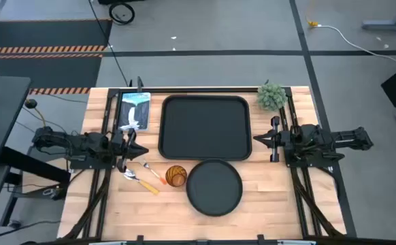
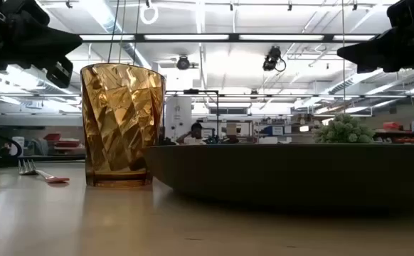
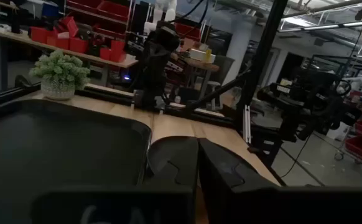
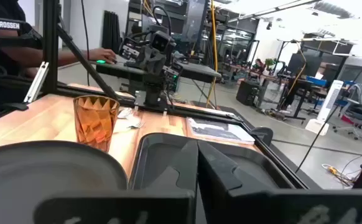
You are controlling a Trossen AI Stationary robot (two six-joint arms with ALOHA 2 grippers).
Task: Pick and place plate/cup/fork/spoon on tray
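Grey floor (image 1: 252,27), ceiling striplights (image 2: 214,37)

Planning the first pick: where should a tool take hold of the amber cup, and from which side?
Grip the cup by its upper wall, coming straight down from above with the fingers across the open mouth. It stands upright and widens toward the rim. The plate sits close on one side and the fork on the other, so a sideways approach looks cramped.
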